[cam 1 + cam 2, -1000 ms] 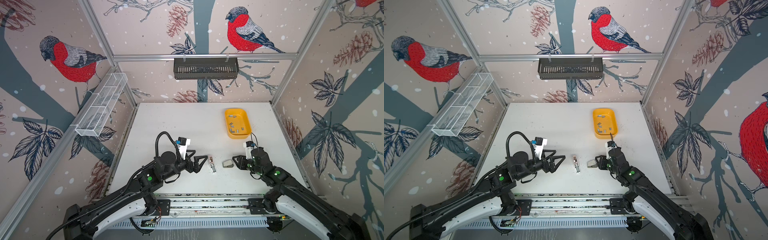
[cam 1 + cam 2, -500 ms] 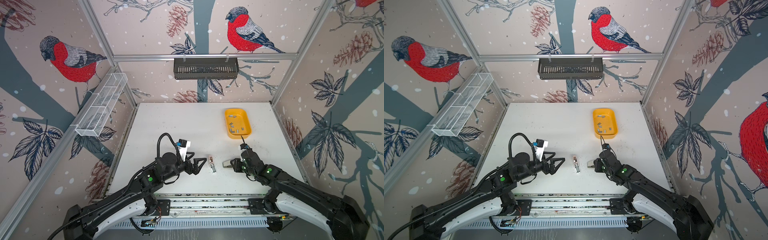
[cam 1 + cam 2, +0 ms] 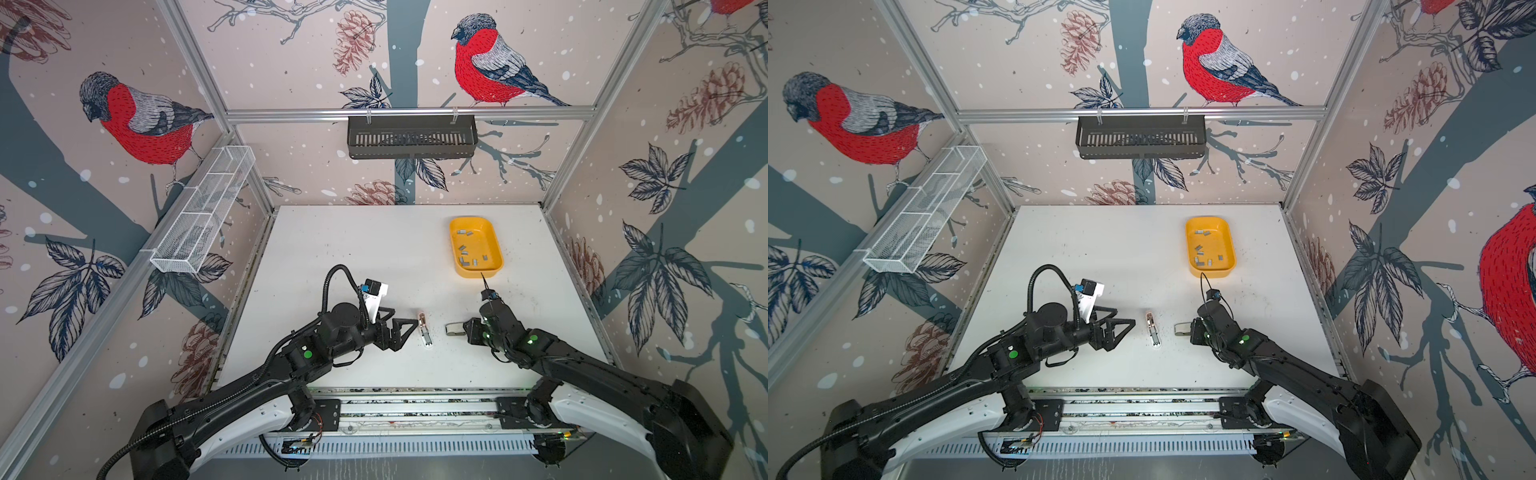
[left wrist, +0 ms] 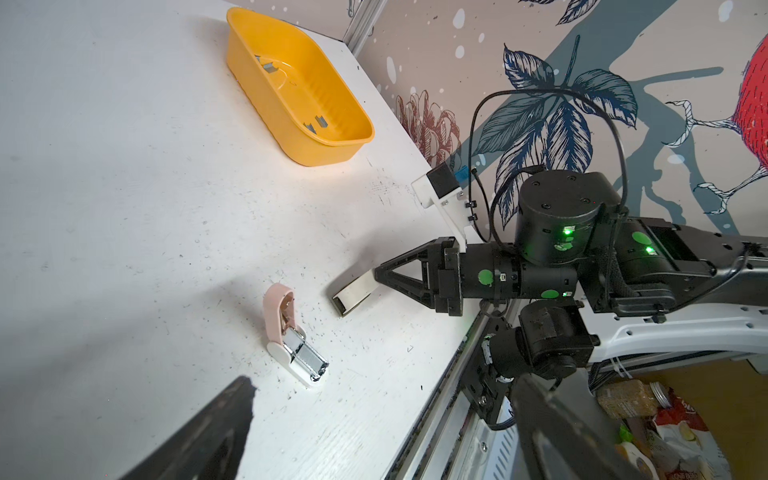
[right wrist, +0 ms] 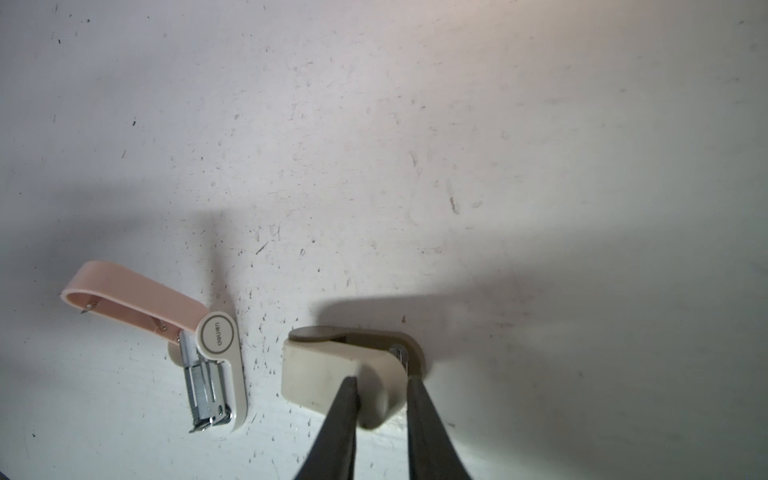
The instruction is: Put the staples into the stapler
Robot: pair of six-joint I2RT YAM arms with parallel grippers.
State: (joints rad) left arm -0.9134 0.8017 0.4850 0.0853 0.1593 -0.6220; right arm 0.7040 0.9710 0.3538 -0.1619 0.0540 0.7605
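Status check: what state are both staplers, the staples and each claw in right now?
Pink stapler: lid swung open, metal channel exposed.
Cream stapler: lying on the table, one end between the right claw fingers.
Staples: loose strips in the yellow tray.
Left claw: open, holding nothing.
Right claw: narrow gap, straddling the cream stapler; firm grip unclear.

Small grey staples (image 3: 464, 249) lie scattered in the yellow tray (image 3: 478, 272); pink stapler (image 3: 424, 330) lies open, perhaps loaded.

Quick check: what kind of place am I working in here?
Likely a boxed-in robot test cell: bird-print panels in an aluminium frame wall a white table, left arm and right arm mounted on a front rail.
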